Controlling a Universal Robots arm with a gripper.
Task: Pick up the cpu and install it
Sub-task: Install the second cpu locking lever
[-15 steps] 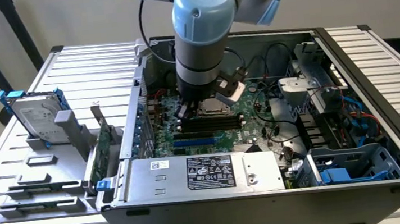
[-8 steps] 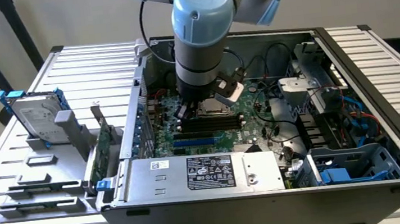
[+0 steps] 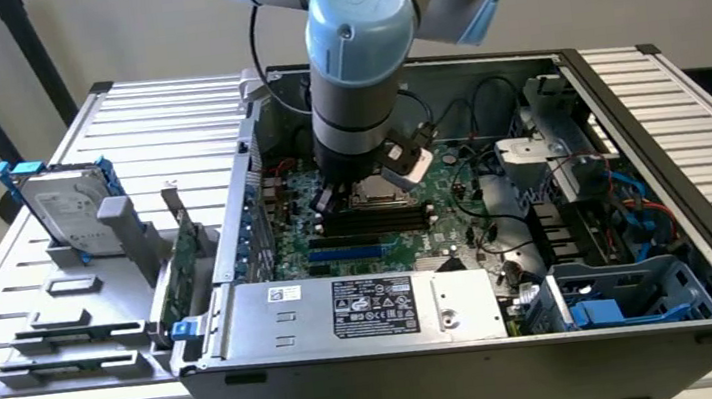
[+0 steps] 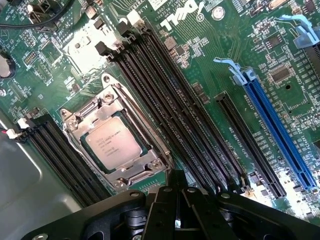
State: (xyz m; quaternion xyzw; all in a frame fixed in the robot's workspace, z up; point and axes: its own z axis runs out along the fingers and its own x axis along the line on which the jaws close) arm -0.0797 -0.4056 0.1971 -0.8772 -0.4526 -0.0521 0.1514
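Tool (image 4: 177, 212) pressed together, pinching nothing, hanging just above the motherboard (image 4: 210, 65) inside the open computer case (image 3: 692, 322). Fingers meeting in a dark wedge whose tip points toward the near corner of the CPU socket (image 4: 117, 145). Empty, judging by the bare tip and by the chip already lying elsewhere.

Cpu (image 4: 114, 141) seated flat in the socket, silver-grey top up, printed lettering readable, framed on all sides by the metal retention bracket. Level with the frame, apparently so the pins below meet it evenly; whether the bracket is latched down cannot be told.

Black memory slots (image 4: 170, 110) running just beside the socket, all empty, then a long blue expansion slot (image 4: 275, 125) farther off. In the exterior view, arm (image 3: 361, 68) standing nearly vertical over the middle of the board, likely to keep clear of the case walls and the cable bundles at the exterior view's right.

Outside the case, on the slatted tabletop (image 3: 18, 298), a hard drive (image 3: 68, 207) with blue brackets standing upright in grey holder blocks (image 3: 75, 322), well apart from the tool.
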